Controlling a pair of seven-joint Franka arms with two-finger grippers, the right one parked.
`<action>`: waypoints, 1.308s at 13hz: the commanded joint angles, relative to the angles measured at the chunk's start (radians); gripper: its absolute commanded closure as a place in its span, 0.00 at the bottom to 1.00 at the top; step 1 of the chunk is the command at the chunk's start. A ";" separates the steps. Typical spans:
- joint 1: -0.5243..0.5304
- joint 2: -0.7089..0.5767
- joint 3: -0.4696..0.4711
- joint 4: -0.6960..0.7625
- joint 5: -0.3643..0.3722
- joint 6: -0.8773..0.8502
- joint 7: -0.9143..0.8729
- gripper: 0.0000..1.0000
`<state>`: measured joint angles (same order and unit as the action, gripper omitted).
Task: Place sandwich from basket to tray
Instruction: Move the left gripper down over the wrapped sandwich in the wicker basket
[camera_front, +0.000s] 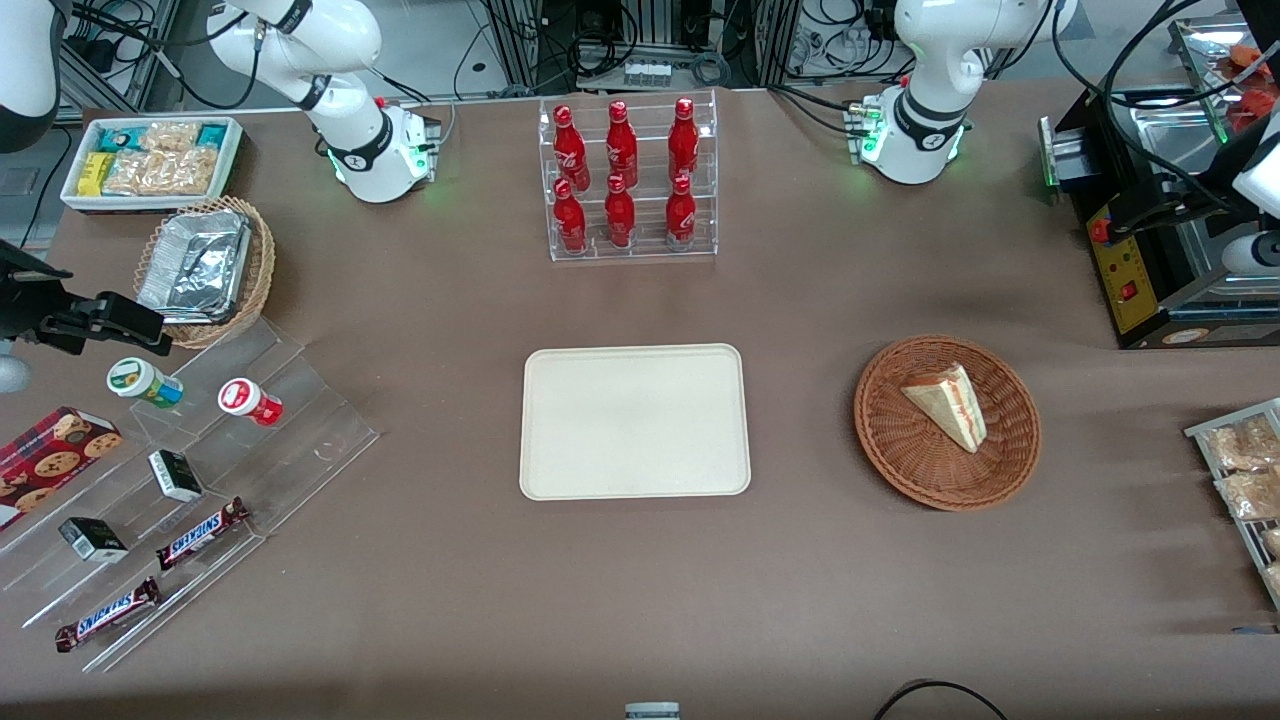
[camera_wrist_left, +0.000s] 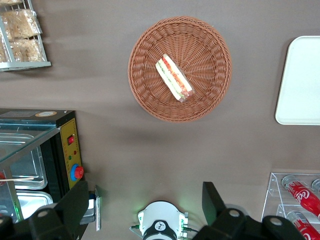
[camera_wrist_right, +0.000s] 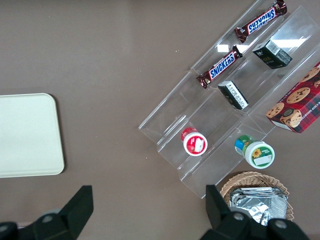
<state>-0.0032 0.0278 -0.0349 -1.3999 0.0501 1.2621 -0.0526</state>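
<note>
The sandwich (camera_front: 948, 403), a pale triangular wedge in clear wrap with red and green filling, lies in the reddish-brown wicker basket (camera_front: 900, 470) toward the working arm's end of the table. The cream tray (camera_front: 634, 420) lies flat beside the basket, with nothing on it. The left arm's gripper (camera_front: 1135, 210) hangs high near its arm's base, above the black display case and farther from the front camera than the basket. In the left wrist view its gripper (camera_wrist_left: 145, 202) is open and holds nothing, well apart from the sandwich (camera_wrist_left: 173, 77), the basket (camera_wrist_left: 150, 45) and the tray (camera_wrist_left: 302, 80).
A clear rack of red bottles (camera_front: 625, 180) stands farther from the front camera than the tray. A black display case (camera_front: 1170, 290) and a wire rack of bagged snacks (camera_front: 1240, 480) flank the basket. A foil-lined basket (camera_front: 205, 270), a white snack bin (camera_front: 150, 160) and clear stepped shelves (camera_front: 290, 450) lie toward the parked arm's end.
</note>
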 joint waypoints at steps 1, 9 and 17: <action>0.002 -0.025 0.000 -0.025 0.002 0.008 -0.004 0.00; 0.002 -0.077 0.000 -0.248 -0.038 0.227 -0.003 0.00; 0.003 -0.140 -0.003 -0.746 -0.036 0.827 -0.194 0.00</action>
<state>-0.0022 -0.0700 -0.0343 -2.0409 0.0213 1.9858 -0.2041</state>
